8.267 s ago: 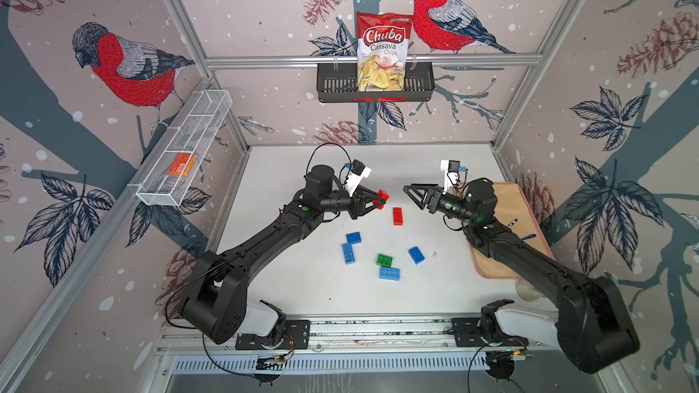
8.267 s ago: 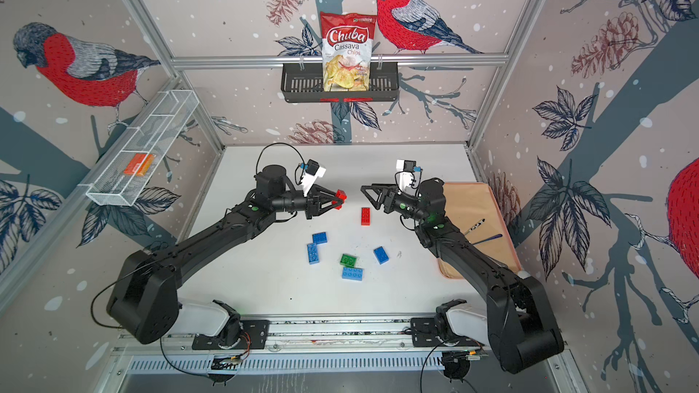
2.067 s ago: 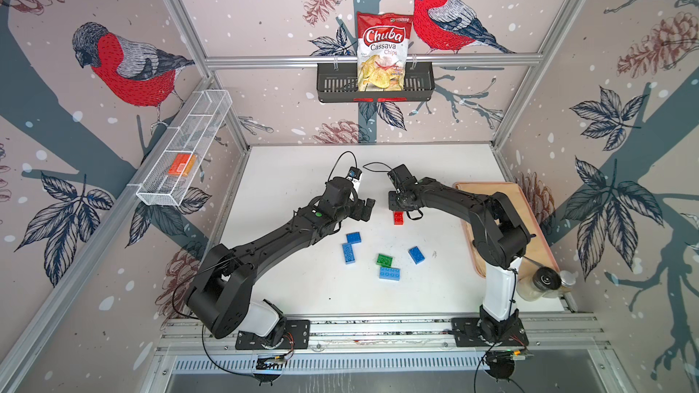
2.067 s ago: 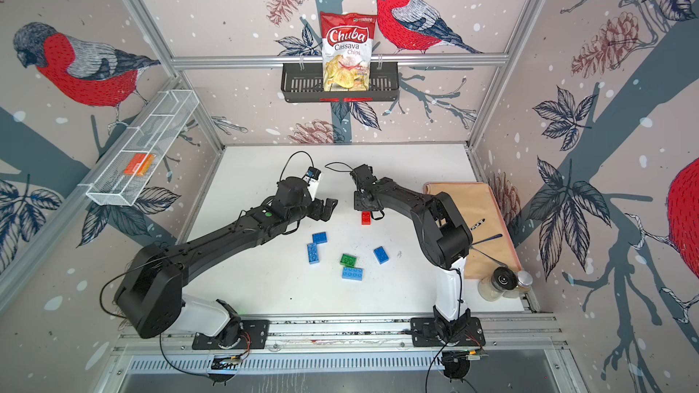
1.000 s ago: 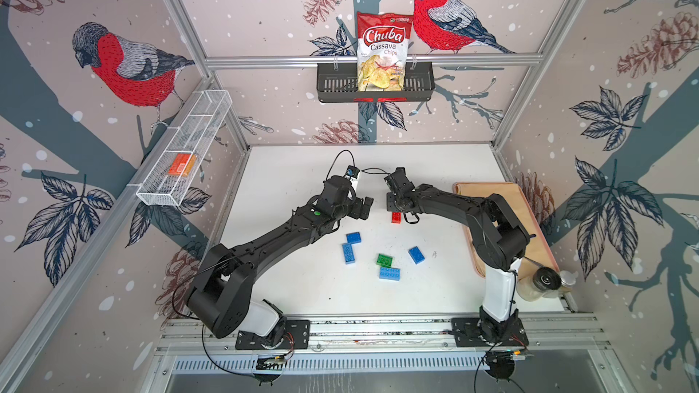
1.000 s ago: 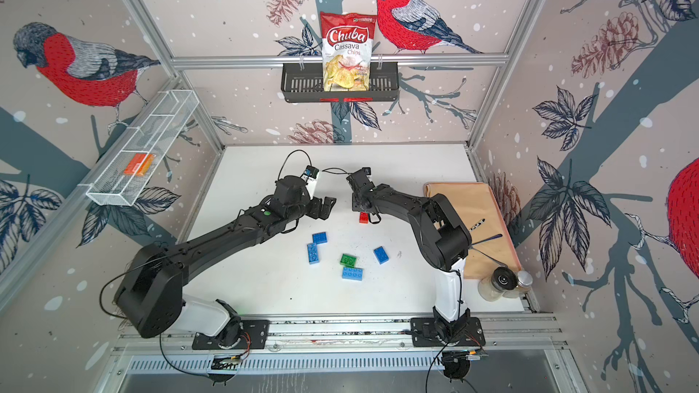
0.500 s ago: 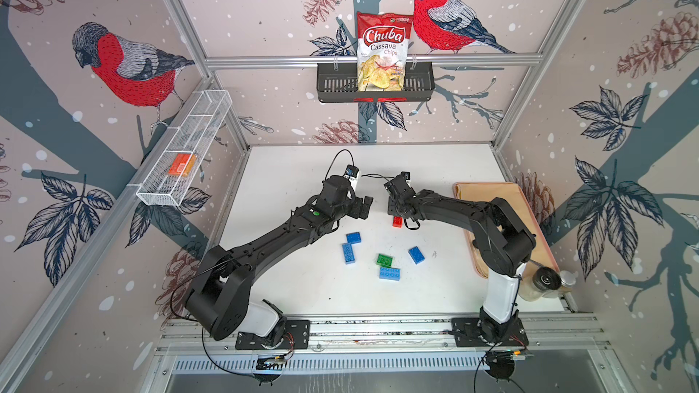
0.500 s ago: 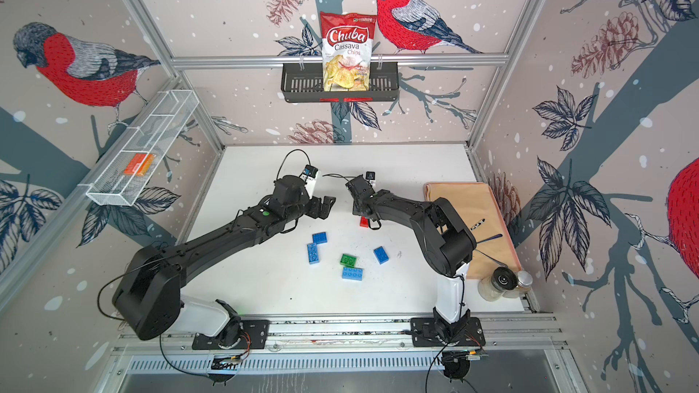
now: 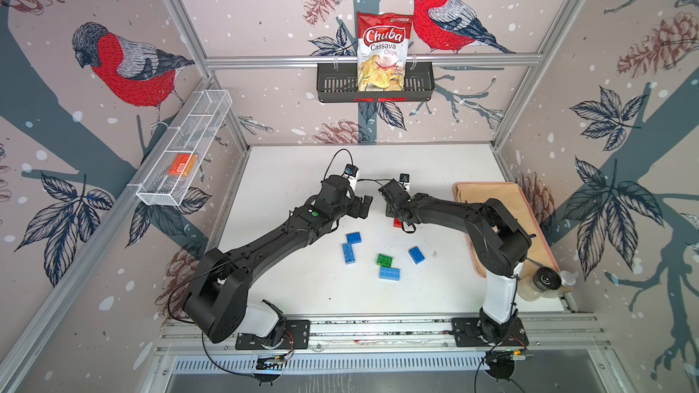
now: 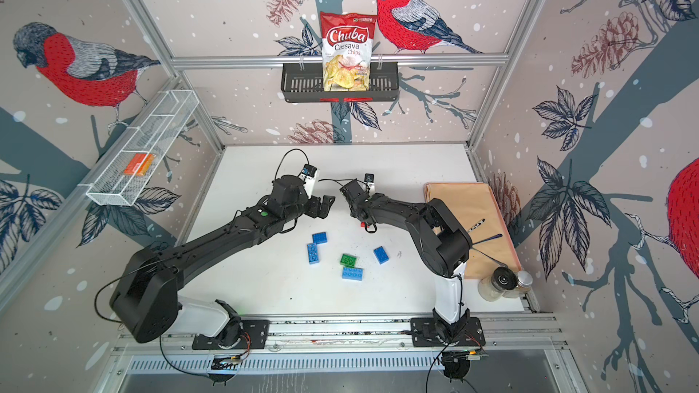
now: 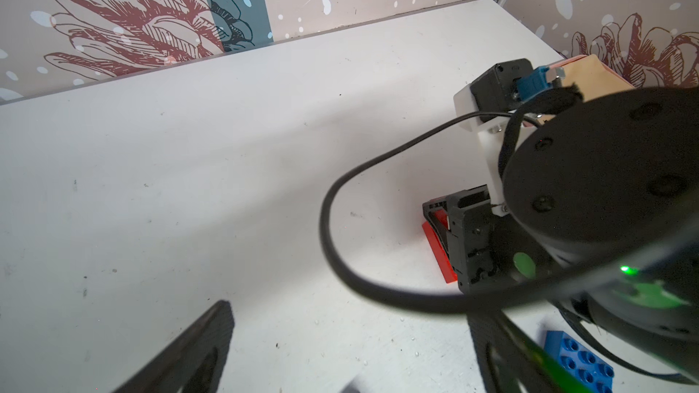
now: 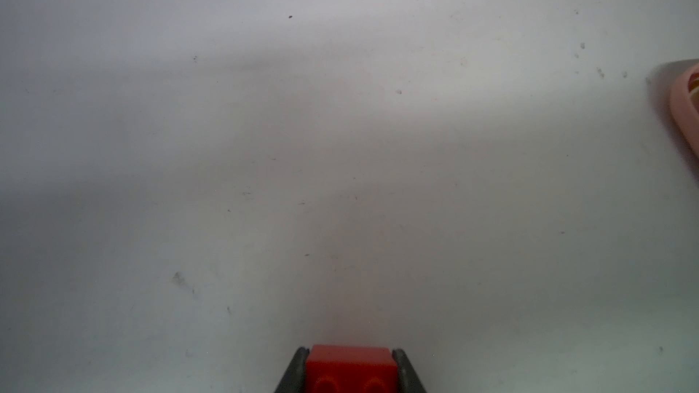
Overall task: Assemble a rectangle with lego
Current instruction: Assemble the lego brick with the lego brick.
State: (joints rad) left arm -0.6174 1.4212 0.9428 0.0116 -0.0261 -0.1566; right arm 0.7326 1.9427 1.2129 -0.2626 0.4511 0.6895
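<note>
The left arm (image 9: pixel 287 238) and right arm (image 9: pixel 450 207) are matte black with boxy links and round joints. Each rises from a white base segment (image 9: pixel 261 321). A green light (image 9: pixel 313 214) glows on the left forearm. A black cable (image 11: pixel 327 221) loops to a white-bracketed wrist camera (image 11: pixel 495 85) with a blue plug (image 11: pixel 529 84). The left gripper (image 9: pixel 364 206) has black tapered fingers.

Both arms stretched forward, wrists close together. The left claw (image 9: pixel 365 206) hung with its jaws spread wide; the right claw (image 9: pixel 396 218) pointed down, pinched on a red brick (image 12: pixel 350 368).
</note>
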